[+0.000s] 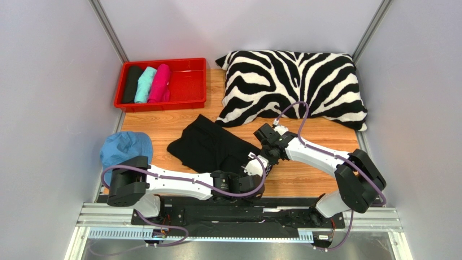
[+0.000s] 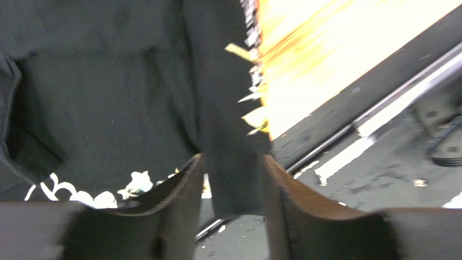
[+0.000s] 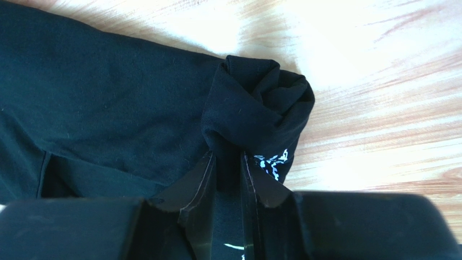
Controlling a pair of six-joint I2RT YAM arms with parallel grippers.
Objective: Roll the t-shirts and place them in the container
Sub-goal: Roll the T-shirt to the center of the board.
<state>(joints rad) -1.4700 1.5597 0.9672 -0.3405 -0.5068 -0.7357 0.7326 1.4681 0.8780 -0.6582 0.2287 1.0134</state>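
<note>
Bench (image 1: 309,181): bare wood near-right and between tray & tee.
Pillow (image 1: 293,86): fills far right, corner just beside tee.
Black tee (image 1: 209,146): mid-bench, mostly flat, near-right end twisted into small roll, white print showing.
Tray (image 1: 190,81): far-left; 3 rolled tees (image 1: 146,84) inside.
R claw (image 3: 228,162): narrow, pinching roll.
L claw (image 2: 233,168): apart, loosely astride tee strip at near edge.

Four t-shirts (image 1: 211,147), perhaps five; one pillow (image 1: 293,86)

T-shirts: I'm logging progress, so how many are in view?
4. Rolled in the red tray: black tee, teal tee, pink tee. On the table: large black tee. The blue bundle at left might be another.
</note>
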